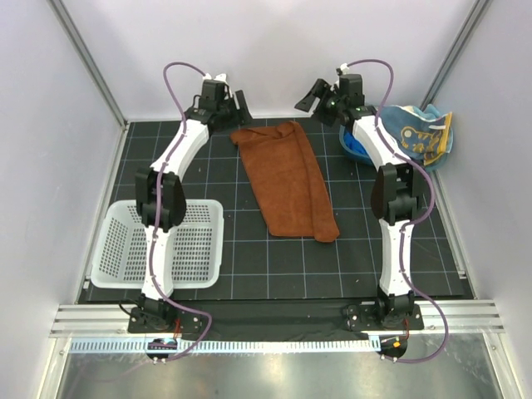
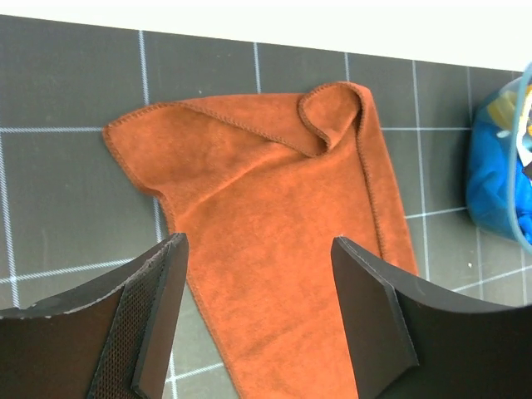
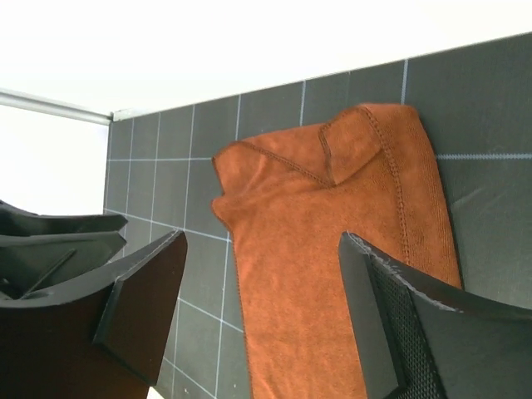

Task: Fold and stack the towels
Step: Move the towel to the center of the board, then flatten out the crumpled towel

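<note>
- Rust-brown towel (image 1: 287, 179) lies flat on the table (image 1: 249, 274), centre, as a long strip running from the far side toward the near right. One far corner is curled over.
- Other towels (image 1: 420, 133) sit bunched in the blue tub (image 1: 351, 148), far right.
- Judgement: the cloth is light, limp and napped, so it is not slippery but will sag when lifted. Best hold is a pinch on both far corners at the hem, all layers together.
- Left claw (image 2: 258, 241): wide open, holds nothing, hovers above the towel's far end.
- Right claw (image 3: 262, 237): wide open, empty, above the same end, apparently not touching.
</note>
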{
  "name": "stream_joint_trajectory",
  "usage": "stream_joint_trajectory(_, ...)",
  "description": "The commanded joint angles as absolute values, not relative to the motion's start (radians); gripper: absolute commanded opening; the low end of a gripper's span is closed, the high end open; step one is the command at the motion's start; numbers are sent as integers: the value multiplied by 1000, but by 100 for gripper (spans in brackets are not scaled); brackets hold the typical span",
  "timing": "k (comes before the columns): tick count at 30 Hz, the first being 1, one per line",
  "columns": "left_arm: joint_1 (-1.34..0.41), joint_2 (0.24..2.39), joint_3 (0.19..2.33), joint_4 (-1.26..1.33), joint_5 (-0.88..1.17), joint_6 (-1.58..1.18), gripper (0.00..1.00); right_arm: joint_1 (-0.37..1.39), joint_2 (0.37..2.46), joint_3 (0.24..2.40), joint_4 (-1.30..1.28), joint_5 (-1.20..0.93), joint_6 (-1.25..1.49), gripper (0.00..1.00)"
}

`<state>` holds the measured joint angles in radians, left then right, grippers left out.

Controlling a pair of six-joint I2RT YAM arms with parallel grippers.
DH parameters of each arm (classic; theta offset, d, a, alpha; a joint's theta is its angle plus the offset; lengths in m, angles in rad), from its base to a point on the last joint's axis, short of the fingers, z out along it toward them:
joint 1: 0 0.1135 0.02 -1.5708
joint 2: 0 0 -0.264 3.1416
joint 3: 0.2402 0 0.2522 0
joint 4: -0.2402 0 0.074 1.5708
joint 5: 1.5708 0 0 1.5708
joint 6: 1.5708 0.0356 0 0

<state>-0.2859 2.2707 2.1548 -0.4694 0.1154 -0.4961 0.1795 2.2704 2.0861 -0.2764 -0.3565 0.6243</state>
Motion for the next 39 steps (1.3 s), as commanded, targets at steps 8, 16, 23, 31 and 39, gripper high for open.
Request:
stream_joint_trajectory(8, -421, 1912, 1800, -452, 16, -635, 63, 282, 1837, 1742, -472, -69, 459, 61)
stream_joint_trajectory(16, -681, 1703, 1401, -485, -204, -851, 52, 462, 1445, 1143, -453, 209, 449, 44)
stream_joint_trajectory(23, -859, 1643, 1177, -433, -334, -977, 59, 522, 1243, 866, -451, 261, 466, 43)
stream_joint_trajectory(31, -899, 1697, 1121, -362, -325, -1005, 62, 601, 1256, 813, -446, 302, 462, 43)
stream_joint_trajectory(39, -899, 1764, 1124, -330, -322, -999, 61, 621, 1367, 825, -433, 337, 466, 42)
